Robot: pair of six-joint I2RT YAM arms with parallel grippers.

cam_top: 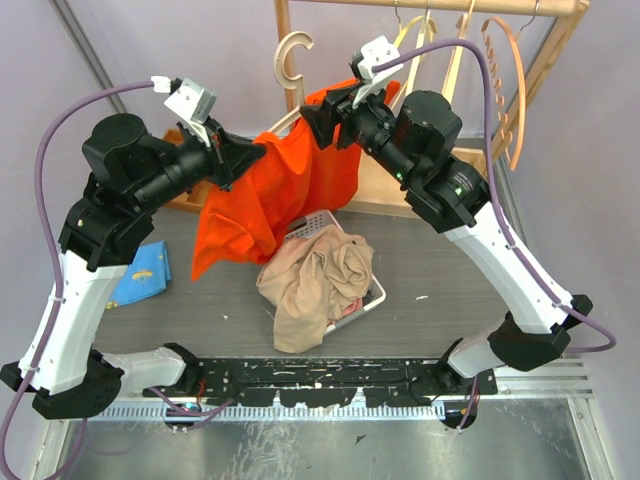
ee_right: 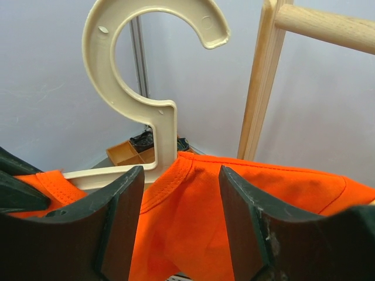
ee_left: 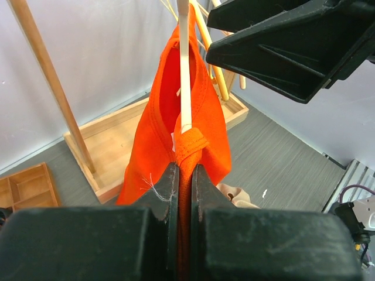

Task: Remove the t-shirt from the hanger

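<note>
An orange shirt [cam_top: 290, 190] hangs in the air over the far middle of the grey surface [cam_top: 440, 270], stretched between two black and white robot arms. It is still on a cream plastic hanger [cam_top: 292, 55], whose hook stands upright just beside the post of a wooden rack [cam_top: 283, 20] at the far edge. The left jaws are clenched on a fold of the shirt's orange cloth. In the left wrist view, the hanger's pale arm runs down into a hem just above that grip. The right jaws stand apart, released, at the shirt's collar. One finger [ee_right: 120, 216] is just beside the hanger's neck, and the orange cloth shows between the two fingers. Below the shirt, at the middle of the surface, a white basket [cam_top: 313, 222] holds a crumpled beige cloth [cam_top: 315, 285] that spills over its near side. A blue cloth [cam_top: 143, 272] lies near the left edge.
</note>
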